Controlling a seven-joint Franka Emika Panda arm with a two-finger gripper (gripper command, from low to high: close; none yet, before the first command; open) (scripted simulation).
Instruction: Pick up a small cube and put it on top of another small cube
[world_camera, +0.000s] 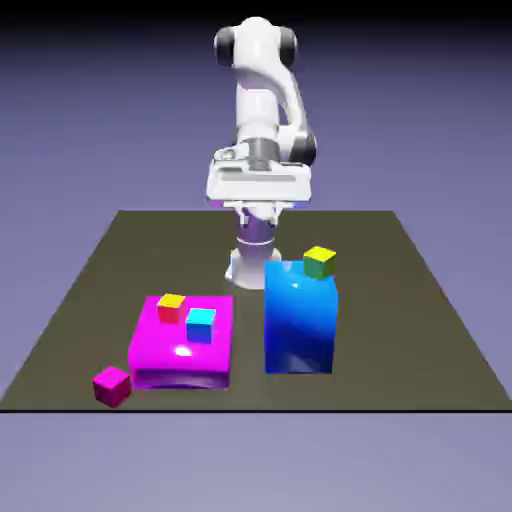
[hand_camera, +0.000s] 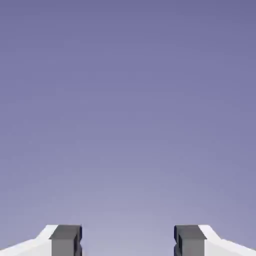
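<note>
The small cube (world_camera: 111, 385), plain magenta-pink, lies on the dark table near its front corner at the exterior view's left. A cyan small cube (world_camera: 200, 324) and a red-and-yellow small cube (world_camera: 171, 306) rest on top of the big flat magenta block (world_camera: 183, 350). My gripper (world_camera: 259, 205) hangs high near the robot's base, far behind all the cubes. In the hand view the gripper (hand_camera: 128, 242) is open, its two grey fingertips (hand_camera: 66, 240) wide apart with only the backdrop between them.
A tall glossy blue block (world_camera: 299, 320) stands right of the magenta block, with a green-and-yellow small cube (world_camera: 320, 261) on its top. The dark table (world_camera: 420, 330) ends just in front of the blocks.
</note>
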